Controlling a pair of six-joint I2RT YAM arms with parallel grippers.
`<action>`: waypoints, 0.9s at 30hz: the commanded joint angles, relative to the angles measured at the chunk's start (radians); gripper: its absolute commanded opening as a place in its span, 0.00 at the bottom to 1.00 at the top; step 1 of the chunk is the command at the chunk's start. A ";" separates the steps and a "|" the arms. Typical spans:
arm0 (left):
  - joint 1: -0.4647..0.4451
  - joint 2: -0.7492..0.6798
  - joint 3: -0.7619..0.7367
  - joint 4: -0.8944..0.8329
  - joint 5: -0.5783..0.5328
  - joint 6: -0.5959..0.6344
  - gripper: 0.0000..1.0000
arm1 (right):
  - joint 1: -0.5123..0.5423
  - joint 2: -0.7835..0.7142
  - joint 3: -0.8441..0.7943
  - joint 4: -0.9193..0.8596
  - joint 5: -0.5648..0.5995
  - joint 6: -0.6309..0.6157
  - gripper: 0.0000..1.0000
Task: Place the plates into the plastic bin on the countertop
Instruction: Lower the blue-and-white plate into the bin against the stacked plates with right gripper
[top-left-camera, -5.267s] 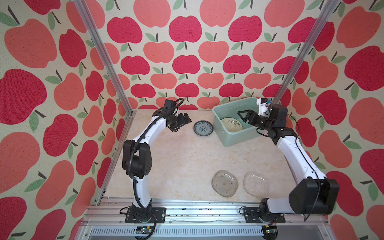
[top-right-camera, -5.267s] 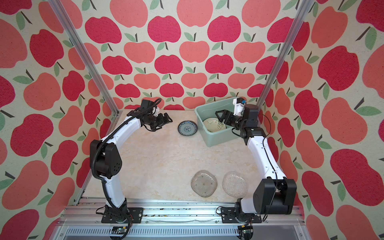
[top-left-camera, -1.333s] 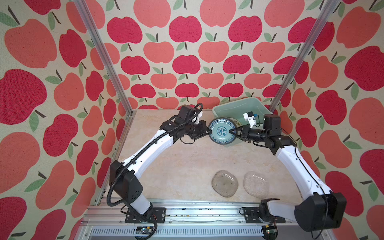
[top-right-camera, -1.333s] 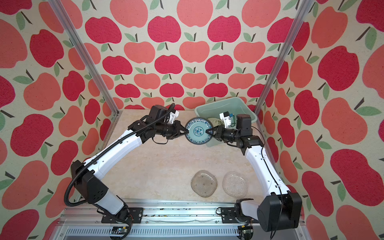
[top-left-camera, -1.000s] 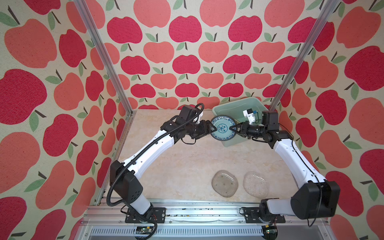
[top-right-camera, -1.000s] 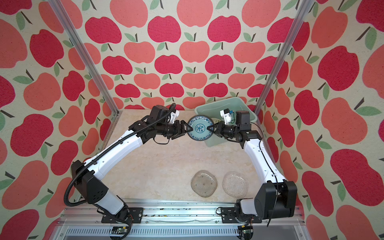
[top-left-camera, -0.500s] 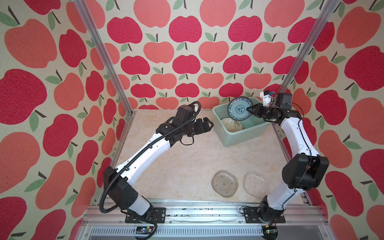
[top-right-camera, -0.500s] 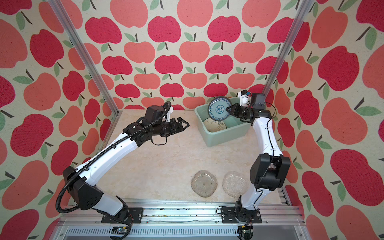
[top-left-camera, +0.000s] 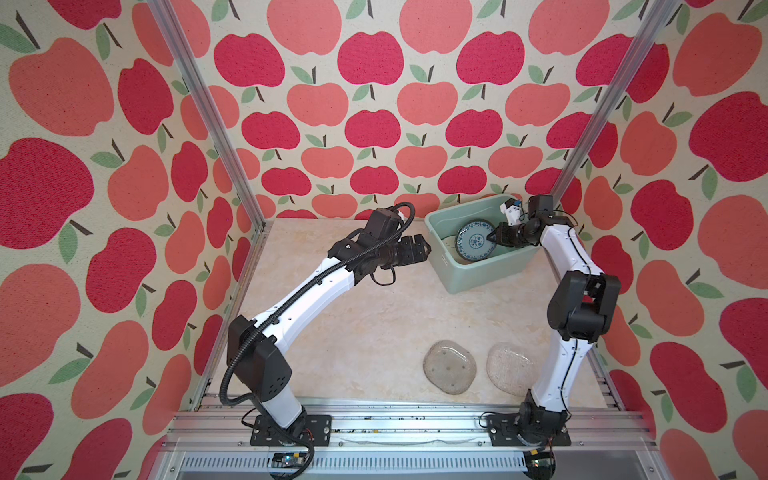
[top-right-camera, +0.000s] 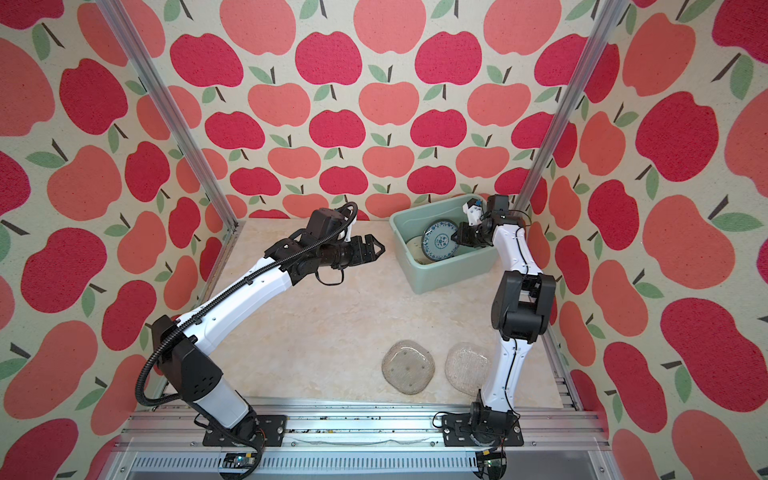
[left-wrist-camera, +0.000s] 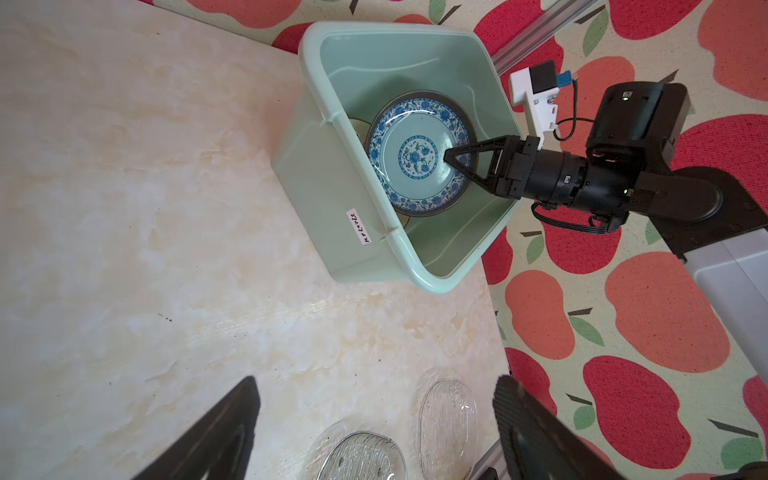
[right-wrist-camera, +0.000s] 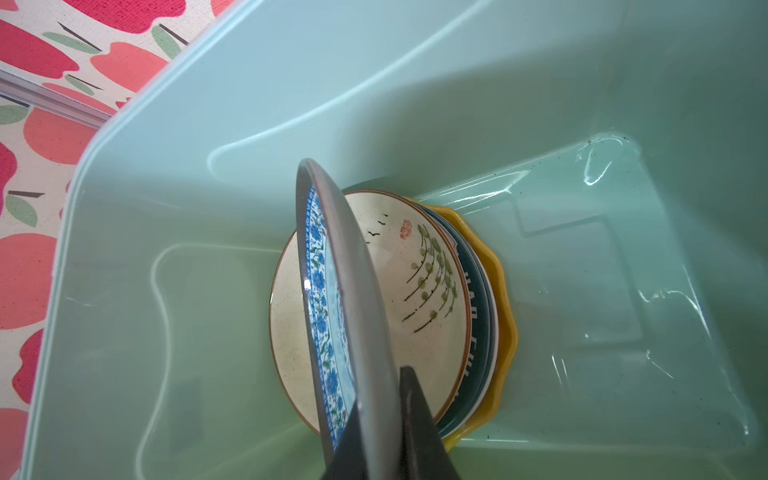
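Blue patterned plate (top-left-camera: 476, 241) stands on edge, tilted, inside the plastic bin (top-left-camera: 478, 279), over the stacked plates (right-wrist-camera: 415, 291). Right pincer (top-left-camera: 490, 238) is clamped on its rim. Left pincer (top-left-camera: 424, 249) is spread wide and empty, just beside the bin. Two glass plates (top-left-camera: 450, 366) lie flat on the tabletop (top-left-camera: 353, 324).

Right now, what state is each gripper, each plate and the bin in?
right gripper, shut on the blue patterned plate's rim.
blue patterned plate, held tilted on edge inside the plastic bin, over the stack.
stacked plates, lying flat on the bin's bottom.
clear glass plates, flat on the countertop, outside the bin.
left gripper, open, empty.
plastic bin, upright.
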 joint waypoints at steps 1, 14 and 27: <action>-0.012 0.038 0.058 -0.043 -0.003 0.018 0.90 | 0.005 0.057 0.064 -0.061 -0.012 -0.066 0.00; -0.015 0.134 0.157 -0.103 0.006 0.010 0.90 | 0.015 0.200 0.184 -0.131 -0.065 -0.089 0.07; -0.011 0.186 0.196 -0.124 0.014 -0.003 0.90 | 0.037 0.283 0.261 -0.177 -0.002 -0.091 0.23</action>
